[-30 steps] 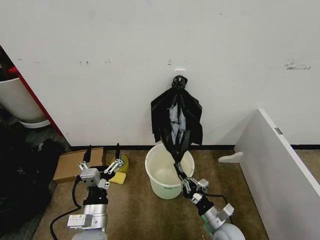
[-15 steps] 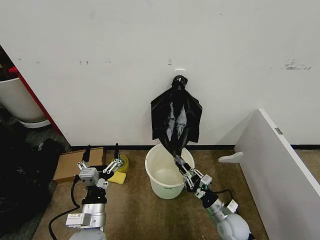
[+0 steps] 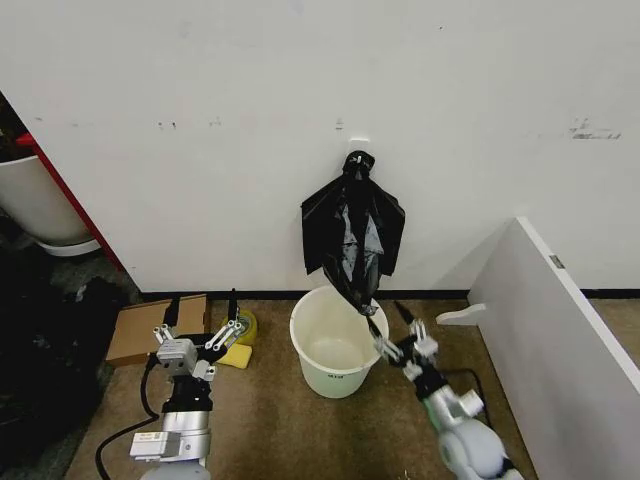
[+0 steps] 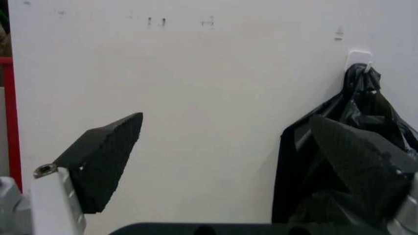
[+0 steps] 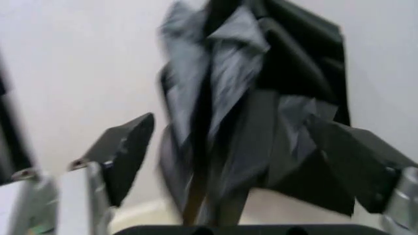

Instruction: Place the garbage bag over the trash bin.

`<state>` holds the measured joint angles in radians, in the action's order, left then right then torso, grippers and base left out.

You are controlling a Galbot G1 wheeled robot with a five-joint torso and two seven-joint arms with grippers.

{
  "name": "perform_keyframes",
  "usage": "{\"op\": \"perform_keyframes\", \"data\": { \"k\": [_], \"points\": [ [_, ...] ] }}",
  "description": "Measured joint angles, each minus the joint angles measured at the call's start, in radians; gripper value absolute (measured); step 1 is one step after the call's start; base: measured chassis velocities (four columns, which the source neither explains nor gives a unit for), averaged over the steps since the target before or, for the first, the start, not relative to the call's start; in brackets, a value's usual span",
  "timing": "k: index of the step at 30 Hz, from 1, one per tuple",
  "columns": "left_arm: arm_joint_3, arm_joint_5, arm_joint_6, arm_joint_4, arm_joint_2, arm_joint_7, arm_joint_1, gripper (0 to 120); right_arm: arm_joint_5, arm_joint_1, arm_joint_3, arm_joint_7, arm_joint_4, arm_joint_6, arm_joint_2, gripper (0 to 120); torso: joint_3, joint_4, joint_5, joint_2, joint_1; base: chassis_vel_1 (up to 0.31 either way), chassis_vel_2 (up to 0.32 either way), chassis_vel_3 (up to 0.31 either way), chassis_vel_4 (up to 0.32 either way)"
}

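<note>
Hanging from wall hook (image 3: 358, 141): garbage bag (image 3: 353, 235) above trash bin (image 3: 337, 343); right tool (image 3: 396, 332) agape beside rim, left tool (image 3: 203, 316) agape.

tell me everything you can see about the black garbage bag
The garbage bag is thin, glossy, crinkled black plastic, gathered to a knot at the top where it hangs from a small white hook on the white wall. It fans out into wide folded pleats, then narrows to a twisted tail that dangles just over the back rim of the trash bin. It is not spread over the bin. The right claw is open beside the tail, not gripping it.
</note>
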<state>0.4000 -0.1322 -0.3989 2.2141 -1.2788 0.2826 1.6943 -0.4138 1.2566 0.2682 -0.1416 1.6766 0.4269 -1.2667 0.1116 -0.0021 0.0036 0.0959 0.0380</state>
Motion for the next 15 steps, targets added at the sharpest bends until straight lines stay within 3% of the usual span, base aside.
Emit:
{"op": "perform_keyframes", "data": {
  "k": [2,6,15],
  "points": [
    [0.004,0.0,0.0,0.003,0.002,0.001,0.003,100,-0.002,-0.063,-0.007,0.034,-0.035,-0.014,-0.018,97,0.0,0.0,0.0,0.0,0.0,0.0,0.0,0.0,0.0],
    [0.012,-0.001,0.0,0.005,0.007,0.004,0.006,100,-0.001,-0.133,-0.018,0.034,-0.084,-0.024,-0.032,100,0.0,0.0,0.0,0.0,0.0,0.0,0.0,0.0,0.0],
    [0.017,-0.005,0.0,0.002,0.01,0.01,0.004,100,-0.013,-0.172,-0.04,0.013,-0.116,-0.061,-0.046,70,0.0,-0.0001,0.0,0.0,0.0,0.0,0.0,0.0,0.0]
  ]
}}
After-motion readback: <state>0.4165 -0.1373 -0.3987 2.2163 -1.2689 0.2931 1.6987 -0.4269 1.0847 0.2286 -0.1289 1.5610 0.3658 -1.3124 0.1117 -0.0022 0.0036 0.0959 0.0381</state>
